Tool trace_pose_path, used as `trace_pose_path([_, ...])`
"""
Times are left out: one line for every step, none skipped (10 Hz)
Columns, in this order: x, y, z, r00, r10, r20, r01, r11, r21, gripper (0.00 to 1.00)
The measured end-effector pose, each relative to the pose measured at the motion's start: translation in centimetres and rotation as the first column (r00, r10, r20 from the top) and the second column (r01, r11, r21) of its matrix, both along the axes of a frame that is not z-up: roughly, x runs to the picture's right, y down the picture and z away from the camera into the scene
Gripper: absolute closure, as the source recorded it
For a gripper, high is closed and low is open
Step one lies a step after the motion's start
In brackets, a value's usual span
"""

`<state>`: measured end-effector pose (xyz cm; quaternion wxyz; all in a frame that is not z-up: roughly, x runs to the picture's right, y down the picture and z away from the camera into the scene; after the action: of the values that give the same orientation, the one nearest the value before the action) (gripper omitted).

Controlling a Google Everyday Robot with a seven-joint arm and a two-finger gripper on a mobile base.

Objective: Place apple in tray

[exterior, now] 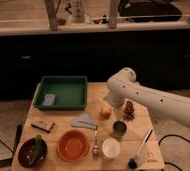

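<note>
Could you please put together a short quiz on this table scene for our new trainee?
1. True or false: the apple already lies inside the green tray.
2. Where is the gripper? A: inside the green tray. B: close above the apple. C: far off to the left of the green tray.
3. Which fruit lies beside the apple, to its right in the camera view?

Key: 1. False; the apple sits on the wooden table, outside the green tray. 2. B. 3. The dark grape bunch.
</note>
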<state>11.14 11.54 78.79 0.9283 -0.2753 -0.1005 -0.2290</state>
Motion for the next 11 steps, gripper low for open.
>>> trace_pose_path([0.0, -0.2, 0.2, 1.0, -0.006, -0.002, 0.006, 1.0, -0.004, 0.2])
trace_pose_path([-0.2, -0.5, 0.5, 1.0, -0.012, -0.002, 0.012, 0.9999, -0.007, 0.2])
trace_pose_path([-0.6, -0.8, 0.8, 1.0, -0.016, 0.002, 0.016, 0.9998, -0.008, 0.2])
trace_pose_path([-0.5, -1.1, 1.1, 1.0, -0.02, -0.002, 0.02, 0.9997, -0.016, 0.2])
trace_pose_path([-0.5, -1.3, 1.3, 1.0, -0.024, -0.004, 0.024, 0.9995, -0.018, 0.2])
trace_pose_path([-0.8, -1.3, 1.6, 1.0, -0.027, -0.002, 0.027, 0.9994, -0.023, 0.2])
trace_pose_path([-1.2, -1.4, 2.2, 0.999, -0.033, 0.003, 0.034, 0.9989, -0.032, 0.2])
trace_pose_path([-1.3, -1.4, 2.6, 0.999, -0.034, 0.003, 0.035, 0.9987, -0.037, 0.2])
trace_pose_path([-1.5, -1.3, 3.0, 0.999, -0.036, 0.005, 0.036, 0.9985, -0.041, 0.2])
trace_pose_path([-1.4, -1.0, 3.7, 0.999, -0.04, 0.005, 0.041, 0.9982, -0.045, 0.2])
trace_pose_path([-1.4, -0.9, 4.2, 0.999, -0.038, 0.007, 0.038, 0.9983, -0.044, 0.2])
